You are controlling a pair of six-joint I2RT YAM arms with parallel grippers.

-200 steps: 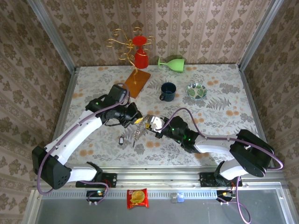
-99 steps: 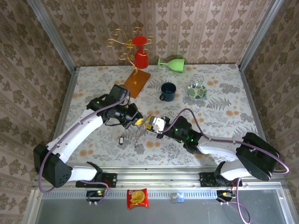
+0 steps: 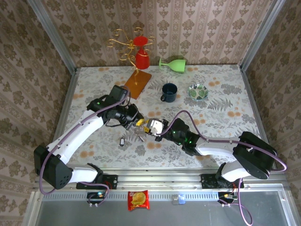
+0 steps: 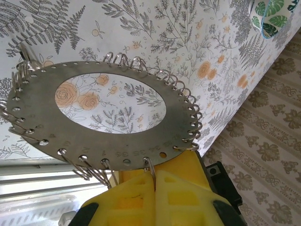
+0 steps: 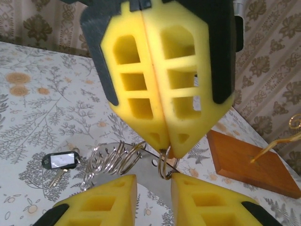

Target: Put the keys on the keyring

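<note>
**Left wrist view.** The keyring (image 4: 108, 149), a flat grey disc with a wide hole, is clamped by its rim in the left gripper (image 4: 155, 179), whose jaws are closed on the metal. Its rim is crowded with small wire loops (image 4: 186, 101). The disc is held tilted above the table (image 4: 155, 28). A patterned bowl (image 4: 273, 16) is seen towards the far edge.

**Right wrist view.** The right gripper (image 5: 154, 188) is presented just beneath the closed left fingers, with its jaws parted. The disc's edge and one wire loop lie in the gap; contact by either pad cannot be confirmed, and nothing is seen to be carried. One key (image 5: 59, 161), with a black oval tag, lies flat on the table, apart from both grippers. A wooden base (image 5: 249, 162) lies beyond.

**Top external view.** Both grippers meet above the table's near half, slightly left of centre. The key lies just beside them, closer to the near edge. A mug (image 3: 169, 92) stands well apart, towards the far edge.

**Hazards.**
- No key is held, so a thin key must probably be picked up flat off the table first. A slipped grasp is likely.
- The loops are packed closely, so a neighbouring loop could be snagged or bent.
- The disc is gripped at one rim point only, so a push from below could twist it out.
- The foam tips are nearly touching, so a collision is possible.
</note>
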